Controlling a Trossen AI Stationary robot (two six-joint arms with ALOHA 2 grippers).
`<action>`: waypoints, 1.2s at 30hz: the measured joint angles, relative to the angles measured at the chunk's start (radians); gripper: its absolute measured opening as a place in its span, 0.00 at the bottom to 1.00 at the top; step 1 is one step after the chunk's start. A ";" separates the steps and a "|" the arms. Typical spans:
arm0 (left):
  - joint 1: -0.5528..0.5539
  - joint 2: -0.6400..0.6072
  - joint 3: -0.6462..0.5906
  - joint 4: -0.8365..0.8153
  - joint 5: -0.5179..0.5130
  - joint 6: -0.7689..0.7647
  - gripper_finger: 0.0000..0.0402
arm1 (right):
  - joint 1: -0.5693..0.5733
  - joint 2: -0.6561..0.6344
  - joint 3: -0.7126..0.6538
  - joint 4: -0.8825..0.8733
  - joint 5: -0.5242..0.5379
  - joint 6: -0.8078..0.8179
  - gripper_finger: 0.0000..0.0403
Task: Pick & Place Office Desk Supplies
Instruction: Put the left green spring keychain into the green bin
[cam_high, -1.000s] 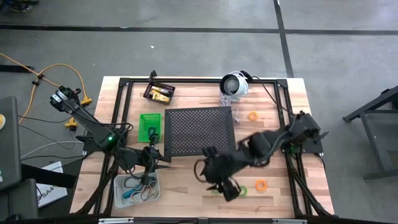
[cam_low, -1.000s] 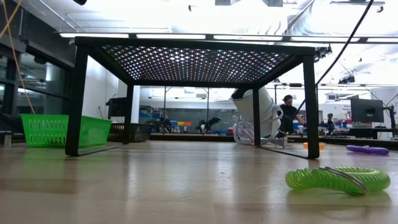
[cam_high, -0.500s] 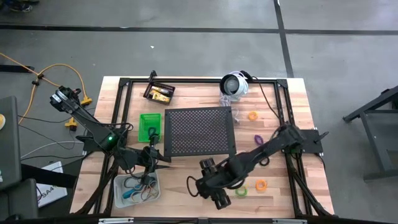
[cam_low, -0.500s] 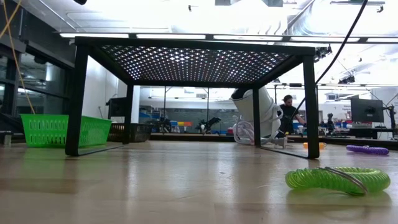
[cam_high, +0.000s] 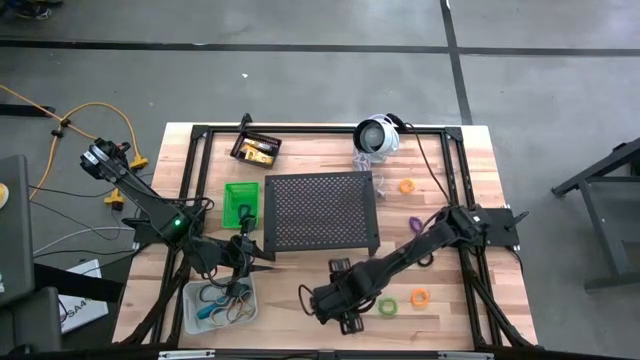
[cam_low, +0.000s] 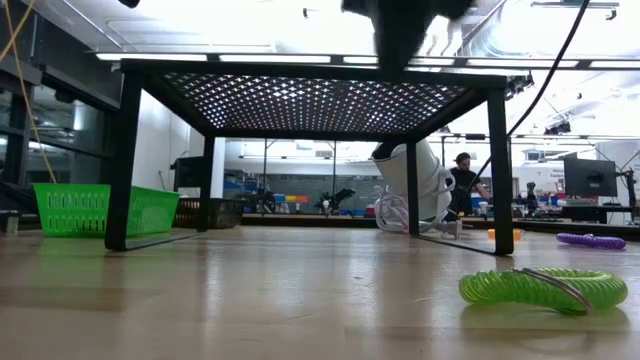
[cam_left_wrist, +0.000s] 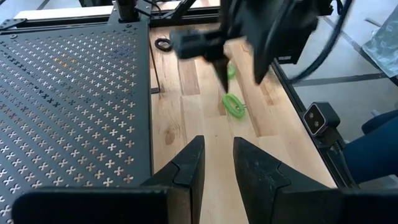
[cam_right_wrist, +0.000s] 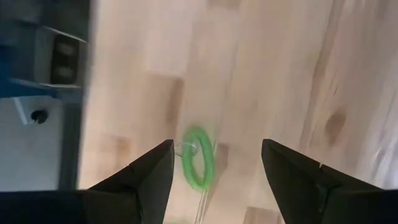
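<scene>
Wooden table (cam_high: 300, 285), green loop (cam_high: 387, 307) flat beneath wide-spread right end effector (cam_high: 343, 315).

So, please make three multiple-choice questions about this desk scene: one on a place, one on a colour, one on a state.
1. Where does the green bin stand?
A. left of the black perforated stand
B. on top of the stand
C. by the table's right edge

2. What colour is the coil loop seen between the right gripper's fingers?
A. purple
B. orange
C. green

3. How are the right gripper's fingers?
A. shut on a loop
B. open, holding nothing
C. shut on a bin

Answers: 1 A, the high view shows the bin beside the stand's left edge. 2 C, the right wrist view shows it green. 3 B, the fingers stand wide apart above the loop.
</scene>
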 joint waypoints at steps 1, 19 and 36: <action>0.000 0.000 0.000 0.001 0.000 0.000 0.20 | 0.004 -0.002 -0.032 0.010 0.001 0.033 0.57; 0.000 0.000 0.000 0.003 0.000 0.000 0.20 | 0.138 -0.022 -0.278 0.218 0.201 0.316 0.57; 0.000 0.000 0.000 0.003 0.000 0.000 0.20 | 0.153 -0.022 -0.396 0.309 0.232 0.376 0.57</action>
